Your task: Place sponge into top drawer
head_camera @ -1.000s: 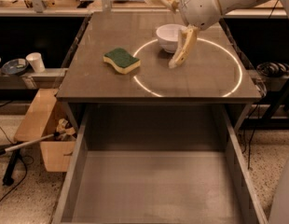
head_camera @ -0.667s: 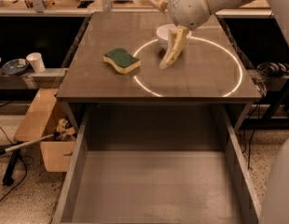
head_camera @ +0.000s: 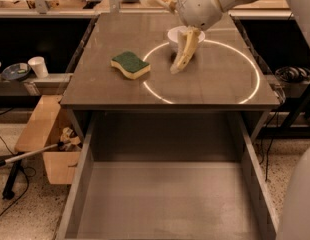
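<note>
1 sponge (head_camera: 130,64) | 1 bowl (head_camera: 173,36) | 1 top drawer (head_camera: 165,199) | hand (head_camera: 177,68) by bowl

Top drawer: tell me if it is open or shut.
Open: the top drawer is pulled out, its grey bottom showing. The gripper hangs over the table by the bowl.

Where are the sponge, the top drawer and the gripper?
sponge (head_camera: 130,63): camera view, green top face.
top drawer (head_camera: 165,199): camera view, bare grey bottom.
gripper (head_camera: 176,70): camera view, its tip, over the table (head_camera: 210,79), right of the sponge.
</note>
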Controlling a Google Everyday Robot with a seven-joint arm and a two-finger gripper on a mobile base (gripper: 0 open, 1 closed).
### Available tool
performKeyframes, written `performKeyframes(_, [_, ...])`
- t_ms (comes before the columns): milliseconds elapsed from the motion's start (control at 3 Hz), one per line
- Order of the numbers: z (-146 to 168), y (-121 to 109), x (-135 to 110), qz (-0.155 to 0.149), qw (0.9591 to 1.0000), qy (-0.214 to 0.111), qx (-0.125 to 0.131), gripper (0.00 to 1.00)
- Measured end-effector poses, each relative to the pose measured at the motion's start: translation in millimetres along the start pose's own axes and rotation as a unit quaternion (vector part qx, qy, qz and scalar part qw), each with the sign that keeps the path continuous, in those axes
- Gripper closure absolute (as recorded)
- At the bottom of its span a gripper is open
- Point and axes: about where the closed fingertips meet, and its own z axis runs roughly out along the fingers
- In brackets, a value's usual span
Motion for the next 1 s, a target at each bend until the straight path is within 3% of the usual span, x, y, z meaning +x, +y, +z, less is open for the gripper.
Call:
performKeyframes(333, [5.5, -2.2, 0.5, -0.004, 0.9992, 0.038, -0.013, 0.00])
performKeyframes(667, [7.2, -2.5, 0.3, -0.004, 0.9992, 0.037, -0.013, 0.00])
performKeyframes(1000, [19.5, -6.9, 2.0, -0.003, 0.9981, 0.058, -0.020, 0.00])
